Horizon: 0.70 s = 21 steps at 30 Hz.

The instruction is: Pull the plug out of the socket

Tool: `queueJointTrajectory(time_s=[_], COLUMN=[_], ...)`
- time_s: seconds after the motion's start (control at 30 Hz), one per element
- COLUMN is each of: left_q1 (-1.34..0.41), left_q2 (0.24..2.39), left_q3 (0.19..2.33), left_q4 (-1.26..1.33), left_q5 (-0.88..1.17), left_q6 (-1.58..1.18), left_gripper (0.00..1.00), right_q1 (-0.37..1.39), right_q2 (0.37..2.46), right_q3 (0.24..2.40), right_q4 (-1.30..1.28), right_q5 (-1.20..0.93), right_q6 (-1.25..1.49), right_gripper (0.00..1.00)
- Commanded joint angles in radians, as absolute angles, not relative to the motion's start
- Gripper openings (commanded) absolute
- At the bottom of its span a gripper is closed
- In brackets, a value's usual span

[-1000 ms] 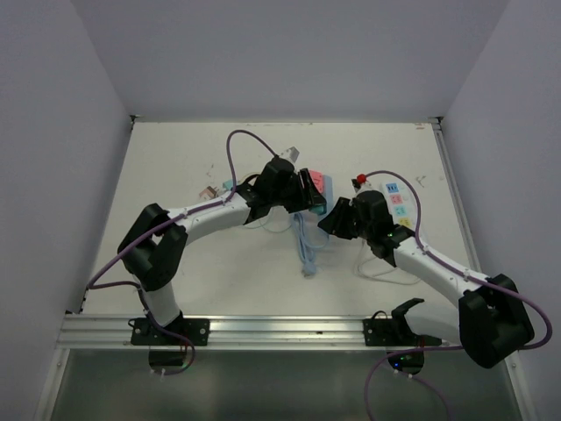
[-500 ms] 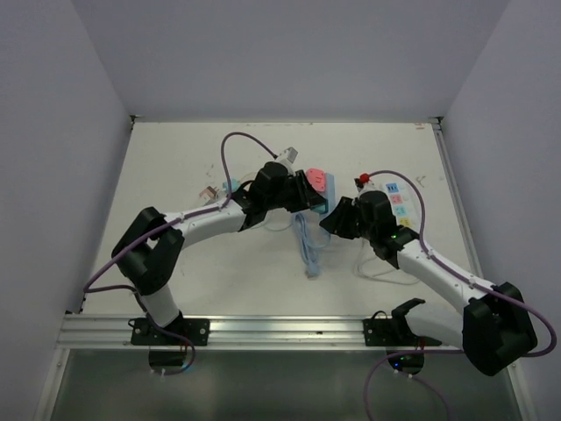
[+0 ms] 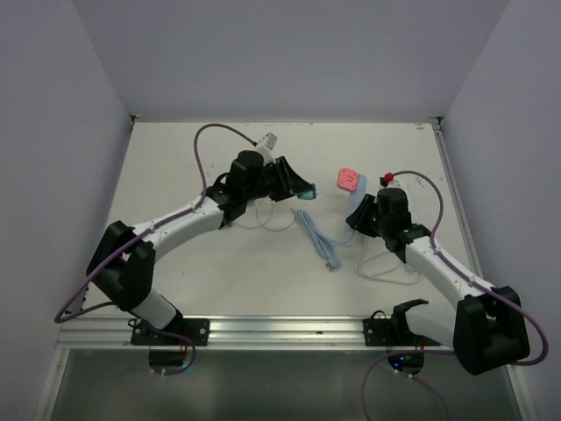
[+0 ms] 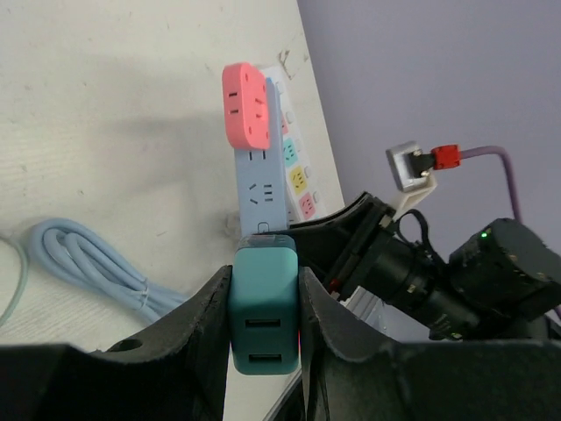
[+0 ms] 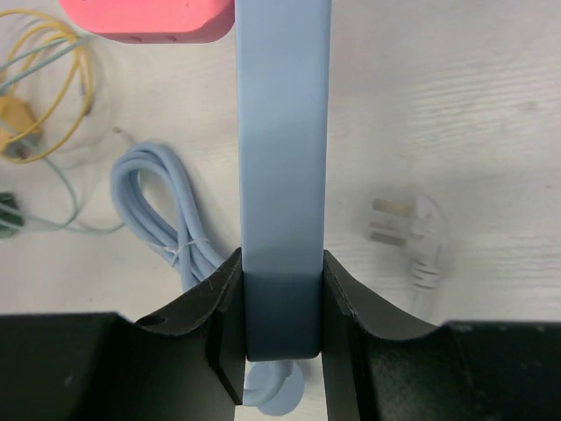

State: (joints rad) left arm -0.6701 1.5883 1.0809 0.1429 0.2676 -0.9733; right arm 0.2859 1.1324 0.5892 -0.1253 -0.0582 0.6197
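Gripping a teal plug by its two flat sides, the left claw is closed down to the plug's width, its dark fingers pressed against either face. In the left wrist view the plug's front shows two slots, one above the other. From above, the plug hangs at the tip of the left arm, clear of the socket strip and well apart from it, over the middle of the table.

The right claw is likewise closed on something: it clamps the near end of the pale blue socket strip, one finger on each long edge. The strip runs straight away from the right wrist camera. A pink adapter sits at its far end, plugged into the strip's face as the left wrist view shows. Coloured labels run along a separate white strip behind the blue one.

A bundled pale blue cable lies on the table between the two arms. A white plug on a white lead rests on the table to the right of the strip. Thin yellow and green wires loop at the left edge of the right wrist view.
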Motion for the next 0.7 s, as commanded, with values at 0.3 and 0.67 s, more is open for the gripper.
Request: queueJointTrajectory(time_s=[0.3,0.67], left_q1=[-0.431,-0.282], left_q2=[1.473,1.634], left_q3=[1.011,0.87], left_q4=[0.026,0.183], left_q5=[0.27,0.318], left_q6=[-0.888,-0.781], left_gripper=[0.0,0.09], right_q1=[0.282,0.284], right_q2=[1.121,1.126], right_q3=[0.614,0.632], right_q4=[-0.057,-0.034], right_q5=[-0.081,-0.215], right_q6=[0.568,0.508], right_gripper=[0.0,0.0])
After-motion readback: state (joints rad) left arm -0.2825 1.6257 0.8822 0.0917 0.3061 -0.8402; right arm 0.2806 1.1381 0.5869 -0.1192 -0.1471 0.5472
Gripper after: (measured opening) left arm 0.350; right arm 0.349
